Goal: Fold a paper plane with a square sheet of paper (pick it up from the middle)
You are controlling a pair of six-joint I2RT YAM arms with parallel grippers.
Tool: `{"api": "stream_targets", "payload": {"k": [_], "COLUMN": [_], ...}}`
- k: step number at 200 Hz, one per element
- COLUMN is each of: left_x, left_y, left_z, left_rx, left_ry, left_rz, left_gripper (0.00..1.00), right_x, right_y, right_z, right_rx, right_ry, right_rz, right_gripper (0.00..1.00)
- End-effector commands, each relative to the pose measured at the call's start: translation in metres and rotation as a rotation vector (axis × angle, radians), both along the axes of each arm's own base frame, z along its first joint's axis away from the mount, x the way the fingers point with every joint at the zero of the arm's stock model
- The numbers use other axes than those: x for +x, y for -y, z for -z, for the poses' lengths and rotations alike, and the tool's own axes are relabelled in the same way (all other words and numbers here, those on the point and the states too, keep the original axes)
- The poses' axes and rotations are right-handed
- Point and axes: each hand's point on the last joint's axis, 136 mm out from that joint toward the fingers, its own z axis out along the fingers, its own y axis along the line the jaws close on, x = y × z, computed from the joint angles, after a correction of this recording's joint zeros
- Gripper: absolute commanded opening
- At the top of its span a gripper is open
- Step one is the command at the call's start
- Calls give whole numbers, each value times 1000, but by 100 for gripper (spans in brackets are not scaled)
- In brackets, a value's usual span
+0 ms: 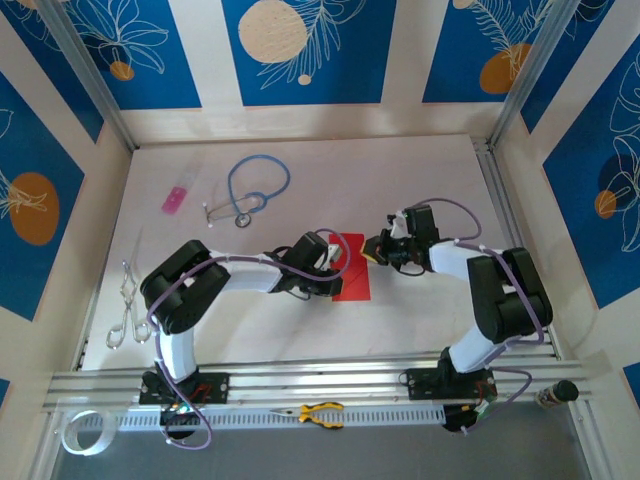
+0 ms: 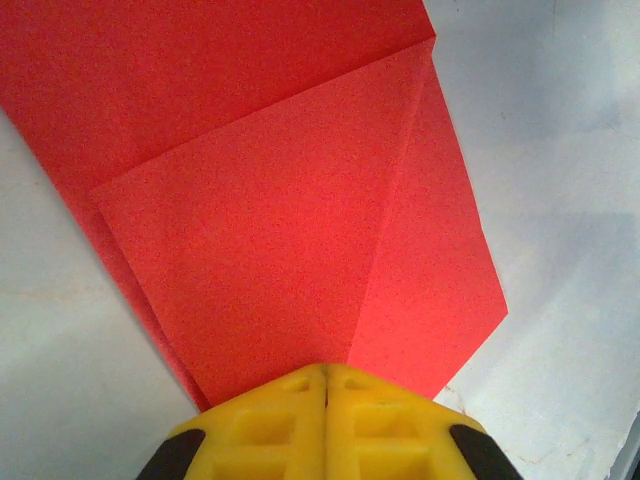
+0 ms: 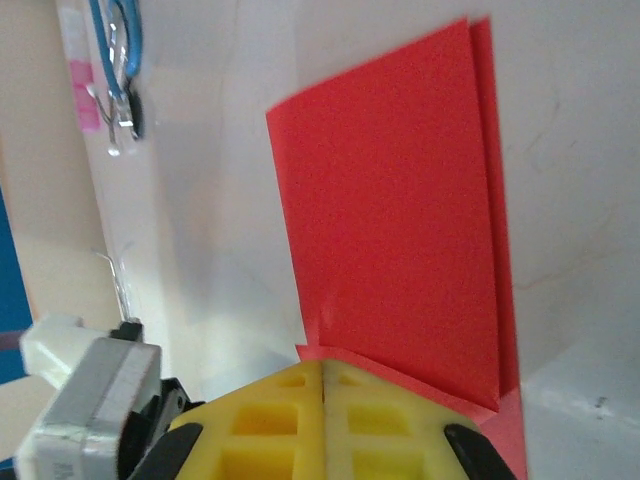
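Left hand (image 2: pixel 325 385), fingers together, sits at the edge of the folded paper (image 2: pixel 280 230); right hand (image 3: pixel 323 375), also closed, over a folded corner on the worktop (image 2: pixel 560 150).

Bright, even light casts soft shadows on the table (image 1: pixel 420 180); wrist views seem slightly grainy.

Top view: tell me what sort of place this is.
Probably a robot lab test cell: a white table fenced by blue patterned panels, a left arm and right arm bolted to a metal rail, and loose props such as a stethoscope and pliers.
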Motion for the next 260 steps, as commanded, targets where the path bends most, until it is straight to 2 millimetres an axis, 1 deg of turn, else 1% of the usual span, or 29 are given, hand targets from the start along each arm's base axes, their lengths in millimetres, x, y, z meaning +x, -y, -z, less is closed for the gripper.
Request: {"api": "stream_targets", "payload": {"k": [1,16,24,49,68,77,102,112,133,148,168,178,209,230,239,260], "left_x": [-17,-17,-17,-15,-13,-9,3,7,14,18,18,19,19,14,9,-4], "left_y": [-24,-23,-22,-19,-13,-7,10,17,30,35,41,46,48,38,31,18], "left_z": [24,22,22,17,4,-6,-32,-37,-42,-38,-28,-26,-11,-2,2,3], "left_rx": [108,103,103,87,49,22,-44,-66,-92,-92,-81,-91,-68,-20,8,17], "left_ry": [-82,-77,-77,-74,-68,-53,-22,-17,-21,-36,-66,-72,-96,-113,-131,-153], "left_rz": [2,4,5,6,6,6,7,16,25,22,41,50,57,48,44,40], "left_gripper": [0,0,0,0,0,0,0,0,0,0,0,0,0,0,0,0], "right_x": [-15,-17,-20,-25,-29,-31,-34,-35,-36,-36,-37,-36,-37,-40,-42,-44], "right_y": [-3,-9,-9,8,18,20,17,17,17,16,16,16,16,16,18,18], "right_z": [18,22,28,57,67,68,66,67,67,67,67,67,69,71,73,74], "right_rx": [10,21,8,-90,-109,-118,-112,-112,-112,-110,-109,-108,-105,-108,-111,-111], "right_ry": [-76,-91,-109,-195,-229,-229,-222,-224,-225,-225,-225,-226,-230,-234,-239,-243], "right_rz": [-32,-61,-66,-8,23,26,8,8,7,7,8,9,10,8,11,7], "right_gripper": [0,0,0,0,0,0,0,0,0,0,0,0,0,0,0,0]}}
